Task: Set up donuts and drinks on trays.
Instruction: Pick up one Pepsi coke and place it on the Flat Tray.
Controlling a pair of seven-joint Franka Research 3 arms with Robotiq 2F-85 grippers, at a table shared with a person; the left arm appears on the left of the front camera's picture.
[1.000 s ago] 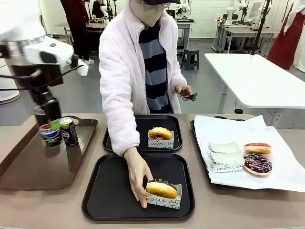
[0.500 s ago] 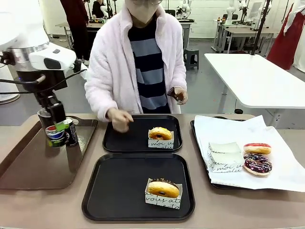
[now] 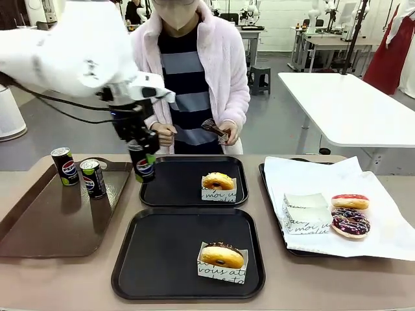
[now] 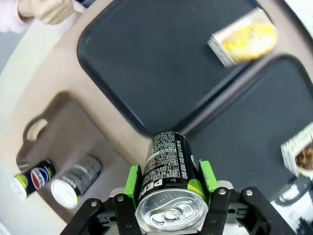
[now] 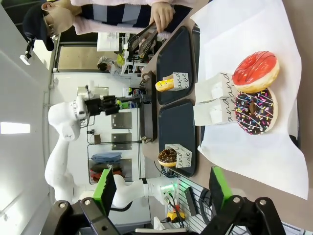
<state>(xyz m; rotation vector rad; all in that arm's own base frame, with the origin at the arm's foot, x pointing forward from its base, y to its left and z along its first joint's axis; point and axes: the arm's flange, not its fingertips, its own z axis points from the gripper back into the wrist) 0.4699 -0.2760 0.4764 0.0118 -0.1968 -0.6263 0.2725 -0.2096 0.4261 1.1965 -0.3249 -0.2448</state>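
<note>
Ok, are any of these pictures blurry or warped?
Front view: the white left arm near the lens looks soft. Left wrist view: the slim black Pepsi can in the left gripper is crisp, the sleeved yellow donut smeared, black tray rims bowed. Right wrist view: rolled sideways, sprinkled chocolate donut sharp.

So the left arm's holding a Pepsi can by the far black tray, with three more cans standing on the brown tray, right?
Not three: two cans stand on the brown tray, as the front view shows. The rest holds: the left gripper is shut on a Pepsi can beside the far black tray's left edge.
</note>
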